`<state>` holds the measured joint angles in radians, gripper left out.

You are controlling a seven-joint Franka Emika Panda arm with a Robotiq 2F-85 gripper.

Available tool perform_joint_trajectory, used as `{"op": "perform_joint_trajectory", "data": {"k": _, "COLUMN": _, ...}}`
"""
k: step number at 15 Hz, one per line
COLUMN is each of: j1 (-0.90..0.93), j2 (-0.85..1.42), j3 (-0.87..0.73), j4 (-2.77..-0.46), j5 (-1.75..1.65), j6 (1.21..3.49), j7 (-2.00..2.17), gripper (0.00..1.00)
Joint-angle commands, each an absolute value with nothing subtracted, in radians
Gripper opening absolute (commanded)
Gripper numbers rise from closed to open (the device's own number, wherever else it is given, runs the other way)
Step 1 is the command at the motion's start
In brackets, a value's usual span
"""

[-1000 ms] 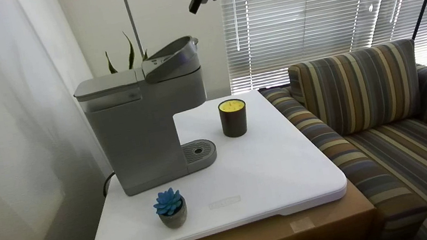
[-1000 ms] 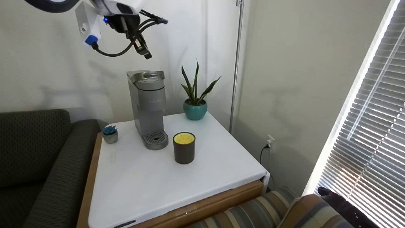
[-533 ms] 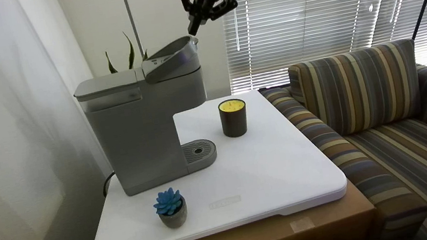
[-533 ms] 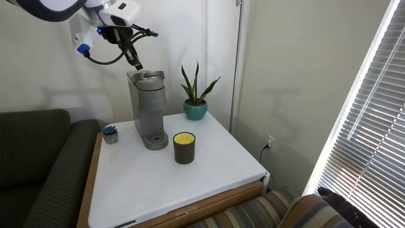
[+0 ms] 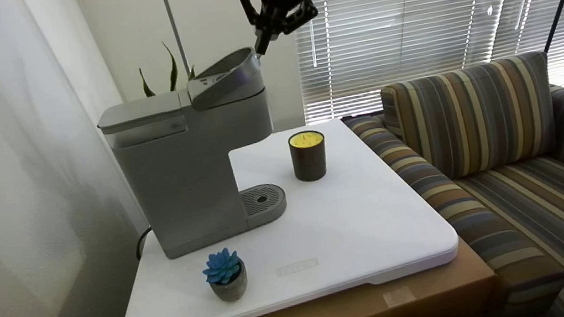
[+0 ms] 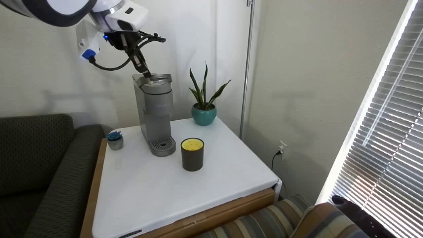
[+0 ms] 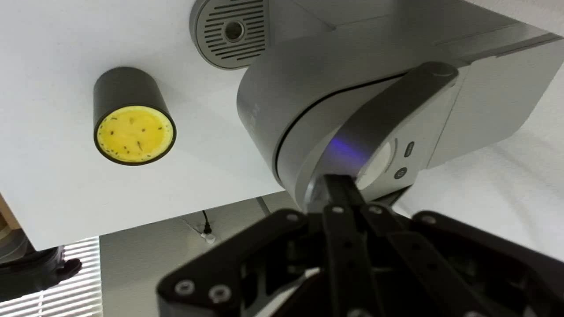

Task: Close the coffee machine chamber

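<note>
Coffee machine (image 5: 193, 163) stands near jar (image 5: 309, 163) holding yellow wax (image 7: 134, 134).

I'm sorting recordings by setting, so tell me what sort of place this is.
Probably a living room at home, though a lounge elsewhere is possible: a striped armchair stands beside a white tabletop bearing a coffee machine, and slatted blinds hang behind the armchair.

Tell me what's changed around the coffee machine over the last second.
The gripper, its fingers together, came down from above the coffee machine to the front of its grey lid; whether it touches is hard to tell. Nothing was visibly taken hold of or let go. The lid, machine, candle jar, blue succulent and green plant stayed as they were.
</note>
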<state>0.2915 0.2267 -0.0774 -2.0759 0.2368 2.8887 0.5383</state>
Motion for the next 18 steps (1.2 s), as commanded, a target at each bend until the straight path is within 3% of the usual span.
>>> {"op": "perform_joint_trajectory", "data": {"k": 1, "j1": 0.304, "j2": 0.233, "j3": -0.099, "j4": -2.063, "j5": 0.197, "j6": 2.860, "j7": 0.571, "gripper": 0.00}}
{"op": "perform_joint_trajectory", "data": {"k": 18, "j1": 0.333, "j2": 0.275, "j3": -0.126, "j4": -1.960, "j5": 0.062, "j6": 2.806, "j7": 0.641, "gripper": 0.00}}
